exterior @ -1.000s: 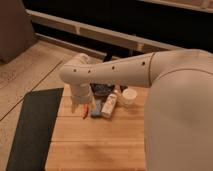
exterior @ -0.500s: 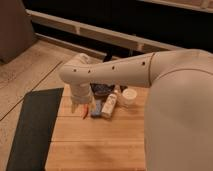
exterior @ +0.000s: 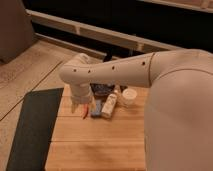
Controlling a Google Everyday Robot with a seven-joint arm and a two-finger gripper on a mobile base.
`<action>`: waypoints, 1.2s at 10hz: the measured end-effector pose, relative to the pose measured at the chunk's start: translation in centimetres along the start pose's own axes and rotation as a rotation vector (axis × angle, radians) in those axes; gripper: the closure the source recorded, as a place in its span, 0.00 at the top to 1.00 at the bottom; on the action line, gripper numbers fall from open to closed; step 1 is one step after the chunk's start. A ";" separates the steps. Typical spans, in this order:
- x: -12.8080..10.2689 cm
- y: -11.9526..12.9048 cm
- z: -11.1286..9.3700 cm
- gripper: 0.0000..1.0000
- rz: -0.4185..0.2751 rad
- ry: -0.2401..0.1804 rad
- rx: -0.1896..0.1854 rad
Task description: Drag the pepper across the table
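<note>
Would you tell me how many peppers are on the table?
1. The pepper lies at the far left of the table, just left of the blue block, well below the gripper. The arm could hide others.

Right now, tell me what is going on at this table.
The robot's arm reaches across the far end of the wooden table, and its gripper hangs well above the small red pepper. It does not touch the pepper. A blue block and a white bottle lie close beside the pepper, on its right in the camera view.
</note>
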 end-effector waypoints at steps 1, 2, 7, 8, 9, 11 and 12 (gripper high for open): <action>0.0 0.0 0.0 0.65 0.000 0.000 0.000; 0.0 0.0 0.0 0.65 0.000 0.000 0.000; -3.2 -0.5 -0.8 0.65 -0.005 -0.088 -0.009; -4.8 -1.0 -1.4 0.65 -0.022 -0.137 -0.017; -6.4 -1.4 -1.9 0.65 -0.045 -0.194 -0.026; -8.3 -1.5 -2.5 0.65 -0.080 -0.270 -0.048; -8.5 -1.6 -2.5 0.65 -0.081 -0.281 -0.055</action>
